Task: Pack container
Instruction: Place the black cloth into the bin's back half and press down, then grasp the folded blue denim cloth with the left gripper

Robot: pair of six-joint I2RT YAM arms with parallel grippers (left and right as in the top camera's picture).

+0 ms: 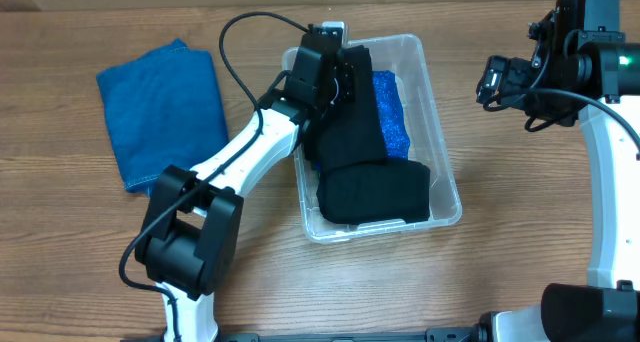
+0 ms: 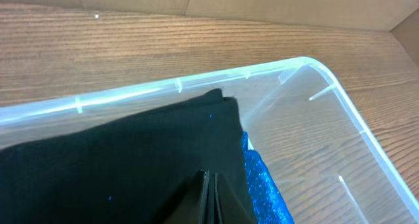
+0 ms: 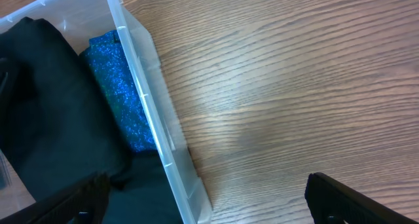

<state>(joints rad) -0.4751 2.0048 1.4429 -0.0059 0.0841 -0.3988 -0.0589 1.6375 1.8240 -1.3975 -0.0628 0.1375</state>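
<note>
bin (image 1: 425, 102): mid surface (image 1: 520, 232).
in bin: black cloth (image 1: 365, 182) over sparkly cloth (image 1: 390, 112).
left jaws: above bin's far-left corner, look pressed together on black cloth.
right jaws: spread, empty, well right of bin.
step: settling black cloth into bin.
next: let go, lift clear, then fetch blue cloth (image 1: 165, 107) left of bin.

Bright, even light from overhead, shadows soft. Glare streaks the container (image 2: 177, 86) rim just beyond the left gripper (image 2: 209, 191); the black cloth (image 2: 131, 165) at its tips swallows all detail. The right gripper (image 3: 209, 204) shows dark, blurred fingers.
</note>
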